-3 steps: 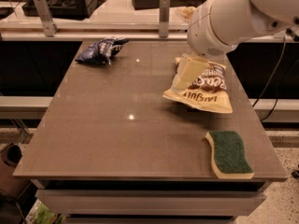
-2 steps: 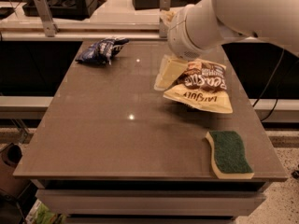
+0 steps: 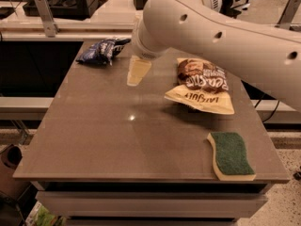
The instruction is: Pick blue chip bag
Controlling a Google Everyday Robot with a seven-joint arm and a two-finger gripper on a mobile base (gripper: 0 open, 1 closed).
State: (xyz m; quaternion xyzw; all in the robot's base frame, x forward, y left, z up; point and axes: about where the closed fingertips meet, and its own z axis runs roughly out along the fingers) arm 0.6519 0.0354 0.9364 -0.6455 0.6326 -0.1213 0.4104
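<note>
Glossy tabletop (image 3: 117,140): pale pincer (image 3: 137,72) near crumpled blue chip bag (image 3: 101,51)

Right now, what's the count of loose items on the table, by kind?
Chip bags: 2 (small crumpled dark-blue foil bag, larger brown-and-yellow bag)
Sponges: 1 (green-topped yellow sponge)
Total: 3
Gripper hangs over the table between the two bags, nearer the blue one.

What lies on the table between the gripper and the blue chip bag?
In the camera view, only a bare stretch of table separates the gripper from the blue chip bag at the far left.
</note>
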